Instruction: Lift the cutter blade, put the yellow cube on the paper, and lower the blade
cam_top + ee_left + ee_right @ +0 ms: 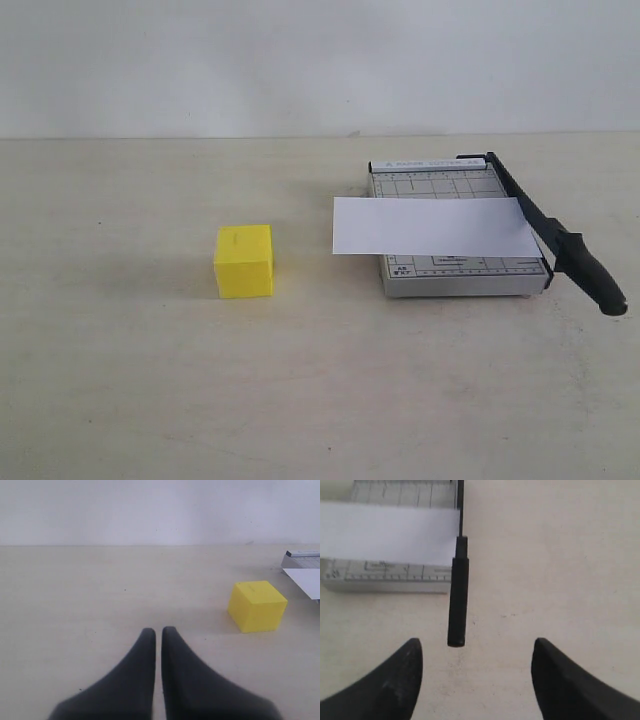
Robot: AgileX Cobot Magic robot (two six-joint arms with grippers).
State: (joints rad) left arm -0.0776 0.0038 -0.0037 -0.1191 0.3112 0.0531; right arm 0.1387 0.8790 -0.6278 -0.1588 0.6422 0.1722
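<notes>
The yellow cube (244, 260) rests on the table, left of the grey cutter base (455, 275); the left wrist view also shows the yellow cube (257, 606). The white paper (430, 226) lies across the base, under the lowered cutter blade (555, 236). No gripper appears in the exterior view. My left gripper (158, 630) is shut and empty, short of the cube and off to its side. My right gripper (477, 645) is open, its fingers wide apart just short of the blade's handle end (458, 605), with the paper (390, 532) beyond.
The pale table (300, 400) runs back to a white wall (300, 60). The cutter's handle sticks out past the base's right front corner.
</notes>
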